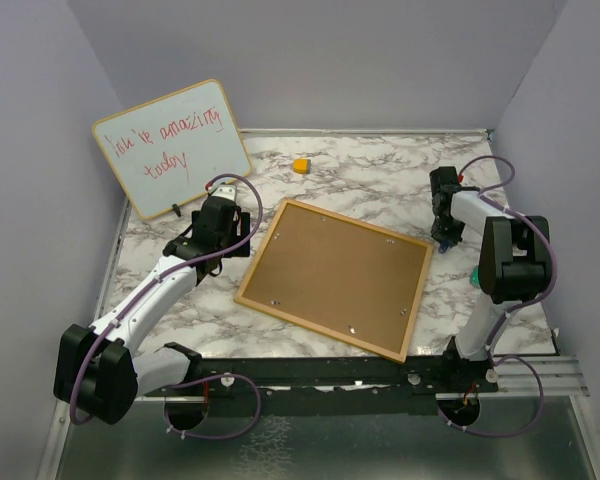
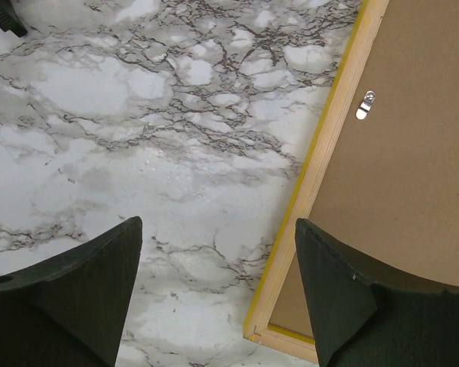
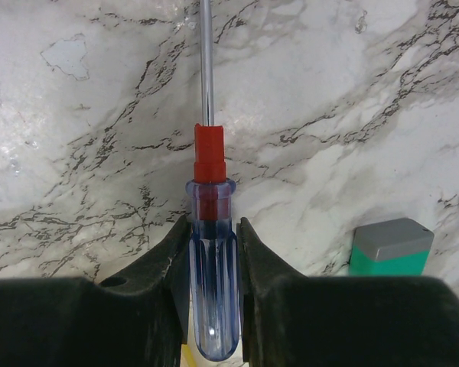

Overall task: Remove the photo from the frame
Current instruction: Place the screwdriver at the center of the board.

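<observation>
The frame (image 1: 332, 275) lies face down in the middle of the table, its brown back up and a thin yellow edge (image 2: 310, 180) along its side. The photo is hidden under that back. My left gripper (image 1: 242, 222) hovers open just left of the frame's upper left corner. In the left wrist view the left gripper (image 2: 218, 223) has bare marble between its fingers, and its right finger (image 2: 344, 290) hangs over the frame's corner. My right gripper (image 1: 445, 228), right of the frame, is shut on a screwdriver (image 3: 212, 275) with a clear blue handle and red collar, its shaft pointing away.
A wood-edged whiteboard (image 1: 170, 150) with red writing leans at the back left. A small yellow block (image 1: 300, 165) sits at the back. A green and grey object (image 3: 390, 248) stands near the right gripper. A metal clip (image 2: 365, 105) holds the frame's back.
</observation>
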`<state>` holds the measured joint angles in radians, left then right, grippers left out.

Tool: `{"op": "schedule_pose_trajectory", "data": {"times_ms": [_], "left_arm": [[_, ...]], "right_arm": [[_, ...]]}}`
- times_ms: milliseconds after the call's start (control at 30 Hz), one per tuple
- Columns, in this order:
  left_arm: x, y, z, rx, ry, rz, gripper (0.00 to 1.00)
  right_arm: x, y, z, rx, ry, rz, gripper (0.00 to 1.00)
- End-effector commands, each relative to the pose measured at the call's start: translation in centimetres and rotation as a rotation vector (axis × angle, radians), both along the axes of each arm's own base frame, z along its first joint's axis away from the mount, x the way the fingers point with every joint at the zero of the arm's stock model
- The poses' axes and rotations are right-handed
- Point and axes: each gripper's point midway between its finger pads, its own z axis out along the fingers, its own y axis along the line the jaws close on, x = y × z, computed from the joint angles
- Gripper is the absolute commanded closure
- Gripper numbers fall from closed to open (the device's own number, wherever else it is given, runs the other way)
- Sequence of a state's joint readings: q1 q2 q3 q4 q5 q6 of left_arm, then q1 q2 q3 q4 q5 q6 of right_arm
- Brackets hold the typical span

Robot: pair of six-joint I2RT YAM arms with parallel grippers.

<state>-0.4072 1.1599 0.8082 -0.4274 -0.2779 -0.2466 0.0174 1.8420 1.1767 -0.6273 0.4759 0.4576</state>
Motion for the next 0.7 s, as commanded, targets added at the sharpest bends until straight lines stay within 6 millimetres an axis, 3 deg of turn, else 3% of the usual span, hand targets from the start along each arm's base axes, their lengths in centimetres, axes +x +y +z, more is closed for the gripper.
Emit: {"op": "schedule_pose_trajectory", "data": {"times_ms": [0,167,433,667], "left_arm": [[-0.1,-0.4,0.0,-0.021,-0.007,-0.010,0.19],[-0.3,-0.4,-0.1,-0.022,0.000,-0.012,0.19],[-0.4,-0.3,-0.2,-0.021,0.005,-0.012,0.19],[-0.4,-0.5,-0.3,-0.023,0.009,-0.020,0.19]], "right_arm": [[-0.5,0.5,-1.3,0.042,0.019,0.020,1.00],[-1.1,0.4,-1.8,0.032,0.043,0.011,0.98],[-1.3,0.1,-1.5,0.019,0.048,0.005,0.75],[-1.7,0.1,-1.5,0.019,0.055,0.000,0.70]]}}
